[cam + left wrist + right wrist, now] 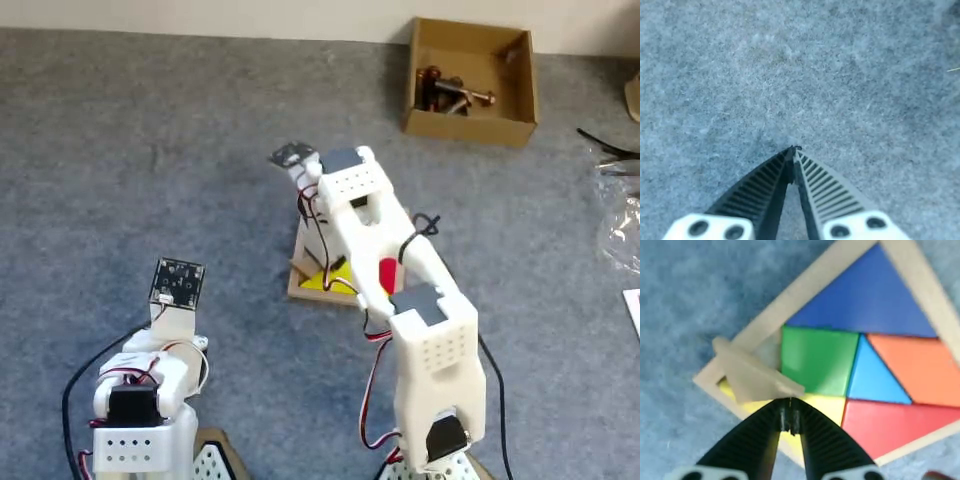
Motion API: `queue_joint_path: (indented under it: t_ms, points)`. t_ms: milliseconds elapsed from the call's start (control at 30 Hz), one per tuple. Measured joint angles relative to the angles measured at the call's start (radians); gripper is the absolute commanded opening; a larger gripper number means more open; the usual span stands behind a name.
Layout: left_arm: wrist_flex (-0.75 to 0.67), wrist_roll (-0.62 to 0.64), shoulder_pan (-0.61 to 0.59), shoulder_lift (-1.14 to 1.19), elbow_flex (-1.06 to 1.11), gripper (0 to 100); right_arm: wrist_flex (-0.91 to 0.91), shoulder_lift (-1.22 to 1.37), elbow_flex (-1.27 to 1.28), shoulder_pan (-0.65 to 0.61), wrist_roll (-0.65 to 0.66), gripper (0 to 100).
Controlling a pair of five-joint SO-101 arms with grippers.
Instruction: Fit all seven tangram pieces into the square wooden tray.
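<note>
The right hand (790,420), tips pressed together, sits beside the tan triangle (750,377) askew on the wooden tray (812,282) corner; the piece is likely light, rigid and slick, best pinched across its raised edges.

Grey felt table (150,120) — wooden tray (308,292) at centre, cardboard box (460,128) far edge

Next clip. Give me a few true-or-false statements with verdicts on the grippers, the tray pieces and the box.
1. The left gripper is shut over bare carpet. True.
2. The right gripper holds the green square. False: the square lies in the tray; the gripper is shut beside the beige triangle.
3. The beige triangle lies flat in its slot. False: it sits tilted across the tray's corner.
4. The blue triangle is in the tray. True.
5. The box is empty. False: it holds metal-looking items.
</note>
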Motion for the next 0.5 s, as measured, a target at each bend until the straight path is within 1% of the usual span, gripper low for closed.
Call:
queue_joint_path:
  t_ms: [133, 433, 500]
  points:
    - [0.0, 0.0, 0.0, 0.0, 0.0, 1, -0.052, 0.0, 0.002, 0.002, 0.0, 0.5]
    - [0.0, 0.0, 0.0, 0.0, 0.0, 1, -0.058, 0.0, 0.002, 0.002, 0.0, 0.5]
    - [0.0, 0.0, 0.0, 0.0, 0.0, 1, -0.058, 0.0, 0.002, 0.002, 0.025, 0.5]
